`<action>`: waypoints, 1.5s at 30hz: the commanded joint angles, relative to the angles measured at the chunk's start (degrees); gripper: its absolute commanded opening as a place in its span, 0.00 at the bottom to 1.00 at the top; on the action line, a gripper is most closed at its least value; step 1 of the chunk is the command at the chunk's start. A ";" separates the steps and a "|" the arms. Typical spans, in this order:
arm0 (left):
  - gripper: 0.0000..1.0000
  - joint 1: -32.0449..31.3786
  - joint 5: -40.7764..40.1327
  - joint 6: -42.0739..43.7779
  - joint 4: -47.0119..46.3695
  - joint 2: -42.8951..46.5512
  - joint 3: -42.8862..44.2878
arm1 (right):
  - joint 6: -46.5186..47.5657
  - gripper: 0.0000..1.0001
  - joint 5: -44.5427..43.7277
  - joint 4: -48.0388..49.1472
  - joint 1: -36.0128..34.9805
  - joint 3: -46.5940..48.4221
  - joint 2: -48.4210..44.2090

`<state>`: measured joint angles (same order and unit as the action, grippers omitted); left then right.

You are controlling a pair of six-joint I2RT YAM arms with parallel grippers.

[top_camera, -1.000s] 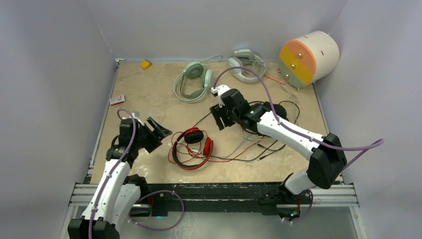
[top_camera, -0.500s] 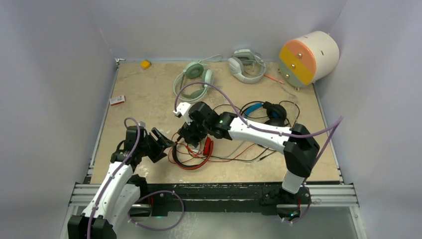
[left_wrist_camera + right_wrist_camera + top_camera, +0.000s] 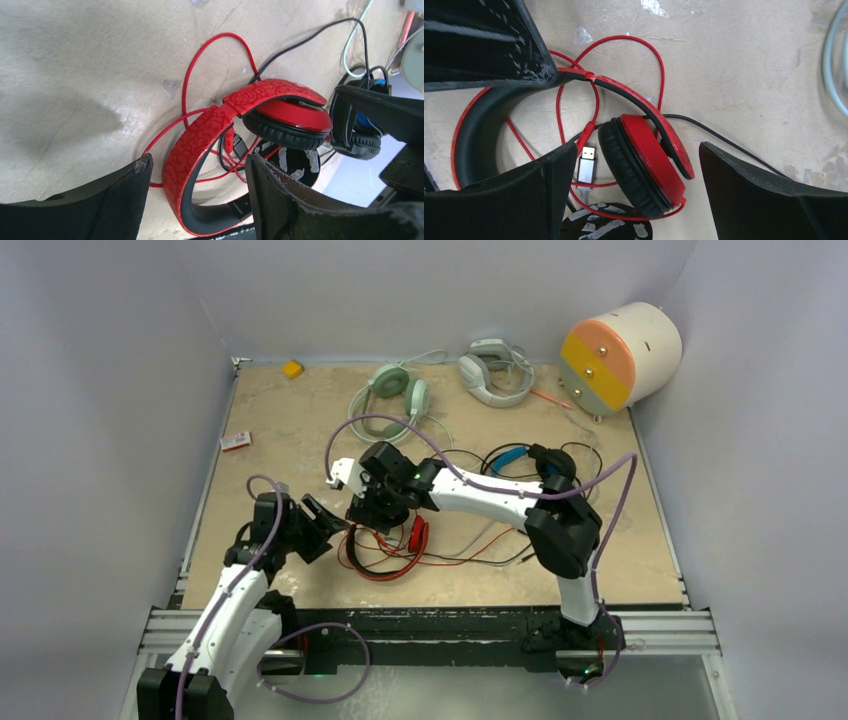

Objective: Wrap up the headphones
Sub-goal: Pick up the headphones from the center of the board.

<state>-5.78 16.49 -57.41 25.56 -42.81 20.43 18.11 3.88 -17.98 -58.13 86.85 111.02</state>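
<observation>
The red-and-black headset [image 3: 418, 533] lies centre, close to the table's [image 3: 280, 430] near edge and well apart from both side walls. Both pincers are open: the left gripper [image 3: 198, 160] straddles its headband and the right gripper [image 3: 636, 147] straddles 1 ear cup, gaps showing. The right arm [image 3: 480, 495] partly hides the black-and-blue headset [image 3: 512, 454]. The mint-green headset [image 3: 390, 380] lies far. The cables' tangle is hard to trace.

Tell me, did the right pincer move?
Yes. The right pincer swung left and nearer, away from the mint headset, and now hangs open over the red headset.
</observation>
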 commanded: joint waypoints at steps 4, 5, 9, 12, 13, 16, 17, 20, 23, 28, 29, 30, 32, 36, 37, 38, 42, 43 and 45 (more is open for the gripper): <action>0.66 -0.28 -10.36 -4.50 7.48 5.87 2.37 | 3.07 0.84 0.63 -0.53 -0.11 2.69 3.10; 0.66 -0.28 -11.76 -5.45 8.69 6.67 2.52 | 3.06 0.82 0.38 -0.18 -0.06 2.38 3.20; 0.65 -0.28 -14.27 -6.75 11.68 8.95 4.10 | 3.49 0.72 -1.37 2.53 -0.02 -0.36 2.39; 0.67 -0.28 -11.54 -5.29 11.32 9.61 5.23 | 2.25 0.60 -3.12 3.79 -0.05 -2.62 0.06; 0.69 -0.29 -9.54 -3.86 9.82 9.37 5.30 | 1.54 0.56 -4.28 4.80 -0.01 -3.89 -1.25; 0.83 -0.31 -3.61 0.58 6.00 7.49 6.11 | -1.10 0.50 -10.52 8.78 0.52 -8.76 -6.22; 0.90 -0.30 -1.99 2.10 5.01 6.59 6.45 | -2.38 0.50 -11.72 9.53 0.99 -10.15 -7.85; 1.00 -0.29 4.21 5.95 -0.12 4.28 6.49 | -7.36 0.43 -14.32 9.96 3.21 -13.58 -12.18; 1.00 -0.36 9.56 7.43 -4.68 3.47 6.47 | -13.60 0.38 -15.60 8.23 5.72 -16.05 -16.68; 1.00 -4.88 6.60 10.91 -5.26 3.98 9.97 | -23.73 0.34 -20.03 3.13 8.27 -19.05 -21.19; 1.00 -6.59 4.72 11.93 -5.61 3.84 10.74 | -25.34 0.34 -19.58 2.26 8.95 -19.54 -21.68; 0.99 -8.05 3.27 12.99 -5.71 3.69 11.34 | -27.40 0.34 -19.23 1.21 9.56 -19.56 -21.86; 0.98 -10.58 0.84 14.25 -6.35 2.55 11.86 | -30.03 0.33 -19.70 -1.07 10.56 -19.15 -21.90; 0.95 -16.63 -7.82 15.56 -5.87 -2.11 13.88 | -31.90 0.32 -20.34 -2.03 10.76 -19.13 -22.16; 0.95 -18.82 -10.91 15.94 -5.47 -3.51 14.84 | -32.29 0.32 -20.31 -2.12 10.76 -19.05 -22.02; 0.95 -20.87 -13.94 16.45 -5.05 -4.91 15.96 | -32.55 0.32 -20.14 -2.33 10.80 -18.88 -21.88; 0.95 -28.44 -24.66 18.57 -3.96 -10.45 20.24 | -33.61 0.32 -18.81 -2.81 10.80 -18.32 -21.00; 0.94 -29.52 -26.84 19.02 -3.83 -11.73 21.06 | -33.68 0.32 -18.19 -2.73 10.78 -18.23 -20.94; 0.93 -31.09 -29.63 20.35 -4.25 -13.97 22.16 | -33.82 0.32 -16.44 -2.36 10.81 -18.21 -20.98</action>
<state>-33.87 -1.58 -41.04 22.26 -53.91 38.04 -12.91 -15.20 -21.06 -47.29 67.24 90.63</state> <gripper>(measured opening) 0.944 0.433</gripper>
